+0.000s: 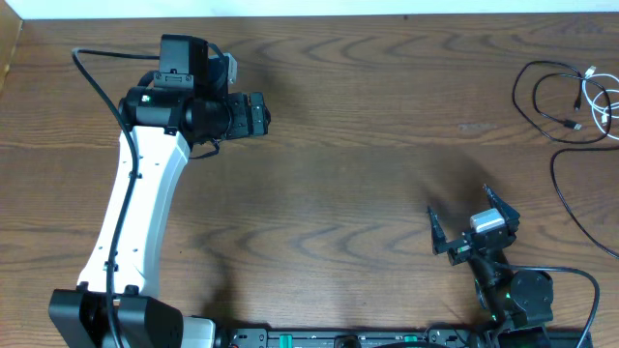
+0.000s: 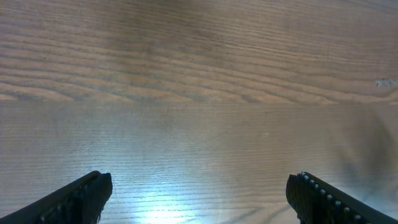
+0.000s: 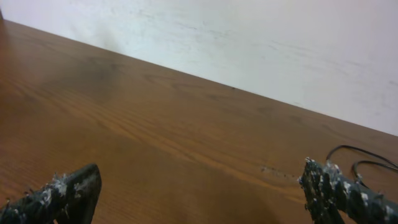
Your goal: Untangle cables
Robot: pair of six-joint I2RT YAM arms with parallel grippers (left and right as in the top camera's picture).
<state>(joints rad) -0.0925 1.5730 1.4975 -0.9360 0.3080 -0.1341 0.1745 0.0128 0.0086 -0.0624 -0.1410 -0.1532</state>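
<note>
Left pincer [image 2: 199,193], right pincer [image 1: 462,211] agape (cables [image 1: 569,123] well apart), table [image 1: 338,145]

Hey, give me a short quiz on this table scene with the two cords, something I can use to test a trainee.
1. True or false: the thin black cord and the thin white cord lie together near the far right corner of the brown wooden table, touched by neither the left gripper nor the right gripper.
2. Which gripper is nearer those cords? A) left B) right C) both equally near
3. Fill in: the fingers of both grippers stand ___, holding nothing.
Key: 1 true; 2 B; 3 open.
</note>
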